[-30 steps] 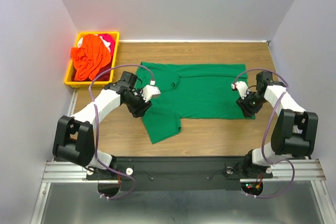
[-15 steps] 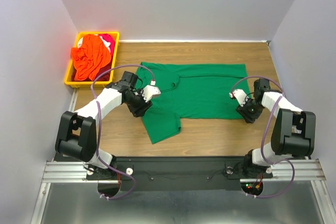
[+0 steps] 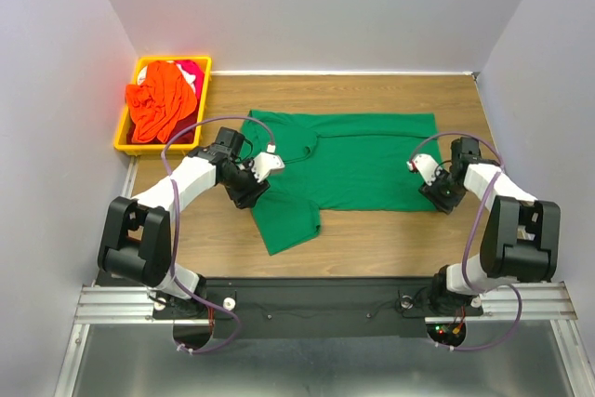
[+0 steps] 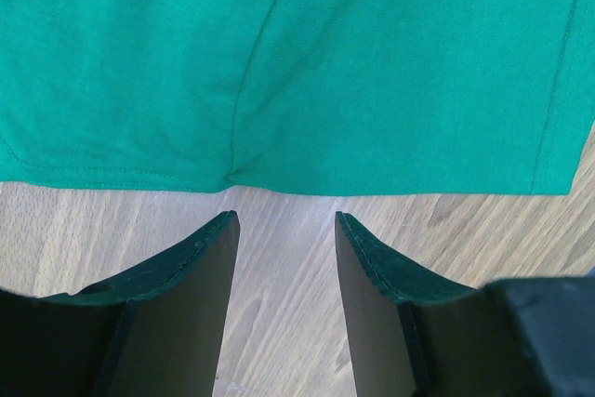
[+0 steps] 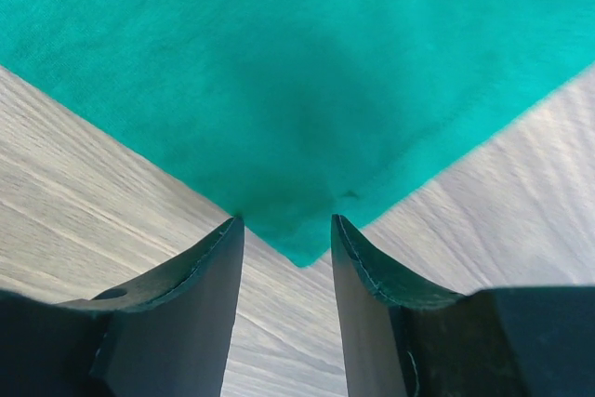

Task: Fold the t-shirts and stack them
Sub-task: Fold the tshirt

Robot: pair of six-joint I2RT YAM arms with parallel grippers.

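So the right tool [image 5: 285, 222] is creeping onto a corner of the green t-shirt [image 3: 363, 169], the left tool [image 4: 284, 216] is idling at its shoulder; both gaping empty, probably lining up a fold.

text: none readable | labels: none | brands: none | numbers: none

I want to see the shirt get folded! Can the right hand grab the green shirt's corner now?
Probably yes: the right hand is open, a corner of the green shirt lies between its fingers, and nothing blocks it.
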